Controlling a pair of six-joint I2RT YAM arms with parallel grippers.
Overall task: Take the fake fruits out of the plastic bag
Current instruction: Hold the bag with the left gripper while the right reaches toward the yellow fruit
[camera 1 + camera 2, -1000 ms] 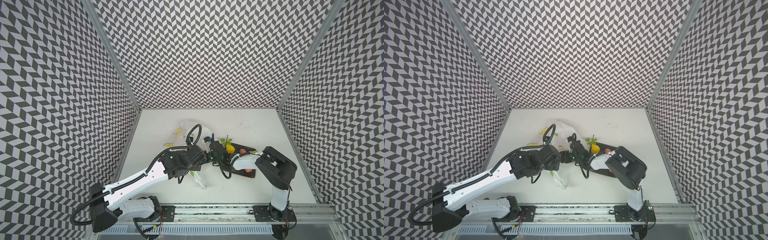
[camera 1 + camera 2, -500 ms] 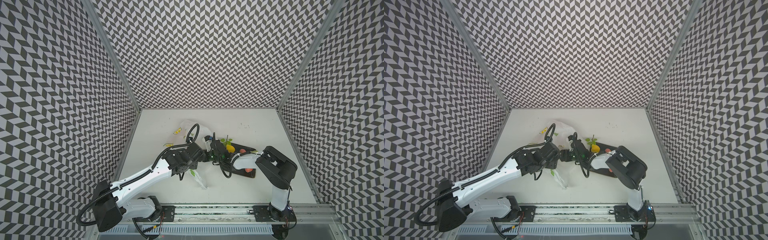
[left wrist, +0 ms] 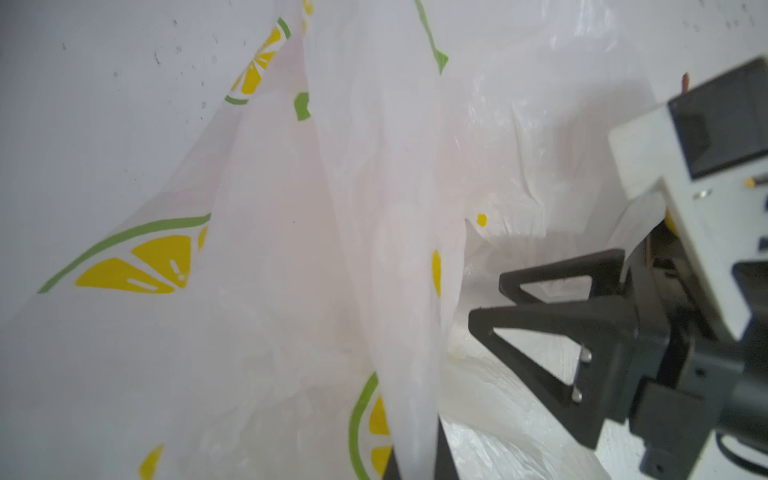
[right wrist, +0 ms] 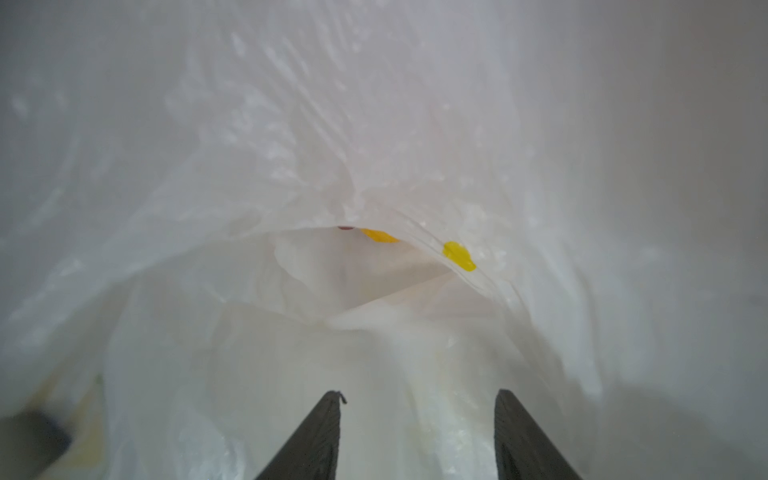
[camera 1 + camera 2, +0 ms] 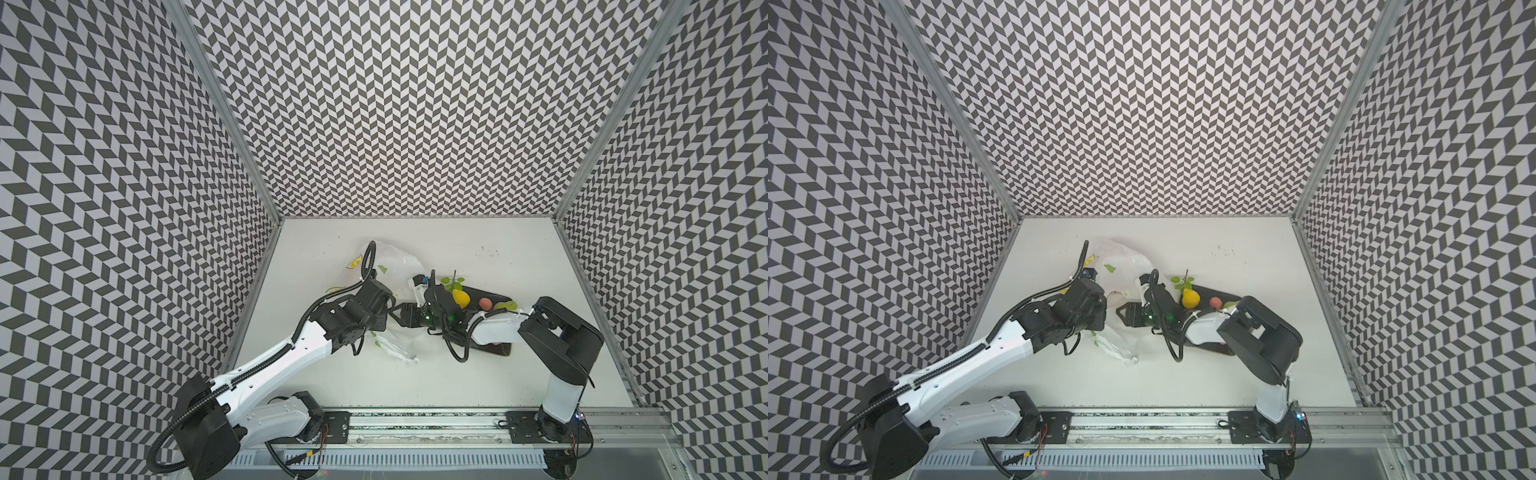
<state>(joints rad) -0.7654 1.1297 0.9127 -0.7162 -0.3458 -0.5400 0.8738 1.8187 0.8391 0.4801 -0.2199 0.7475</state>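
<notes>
- Left hand [image 3: 415,461] was clamped on plastic bag [image 5: 395,266] film, mid-bench [image 5: 457,374].
- Right hand [image 4: 417,399] had jaws apart at the bag mouth.
- Lemon [image 5: 460,298] and peach [image 5: 485,303] sat on dark plate [image 5: 478,293] beside the bag.

One table [image 5: 457,386]; one plastic bag [image 5: 395,266]; one dark plate [image 5: 494,296]; two arms, the left arm [image 5: 282,353] and the right arm [image 5: 561,332], with one claw each, so two in all: the left claw [image 3: 415,465] and the right claw [image 4: 417,397]; both top views show three fruits on the plate: one yellow lemon [image 5: 460,298], one pinkish peach [image 5: 485,304], one pale green fruit [image 5: 505,306]; one reddish bit [image 5: 496,344] shows under the right arm, too hidden to name; the left wrist view shows three clear printed lemon slices [image 3: 137,266].
</notes>
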